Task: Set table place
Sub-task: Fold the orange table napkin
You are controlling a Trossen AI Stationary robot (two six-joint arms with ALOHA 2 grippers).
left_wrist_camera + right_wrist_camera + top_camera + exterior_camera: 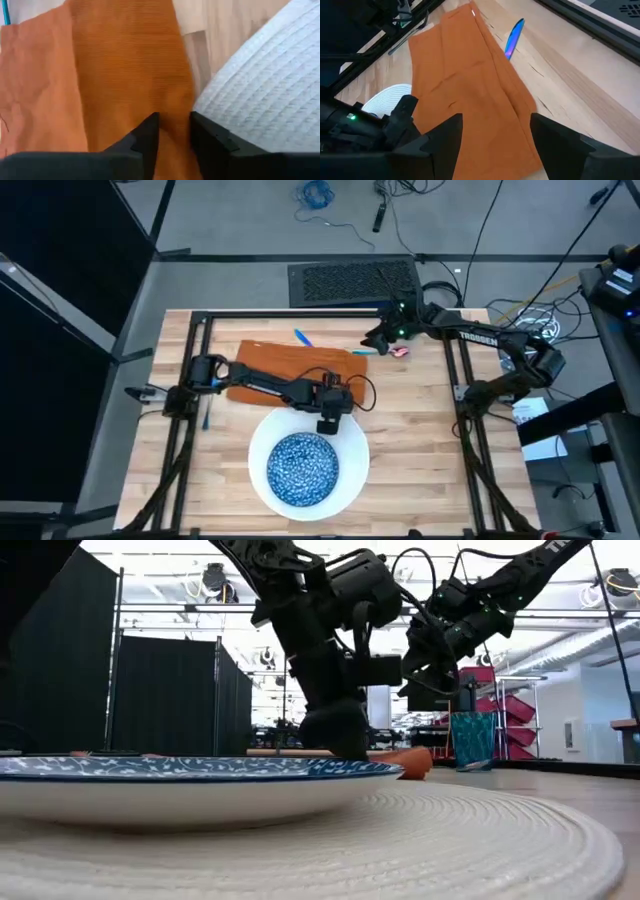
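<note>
Napkin (290, 366), orange cloth, lying flat on the table (420, 440) behind the plate (352, 460): light, limp, likely to drape, best pinched at an edge; left gripper (174, 131) nips its near edge with narrowed fingers, right gripper (495, 135) hovers spread.

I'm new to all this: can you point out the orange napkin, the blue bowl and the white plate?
orange napkin (470, 95): right wrist view, middle of the cloth.
blue bowl (303, 467): high view, centre of its speckled inside.
white plate (353, 452): high view, bare rim beside the bowl.
</note>
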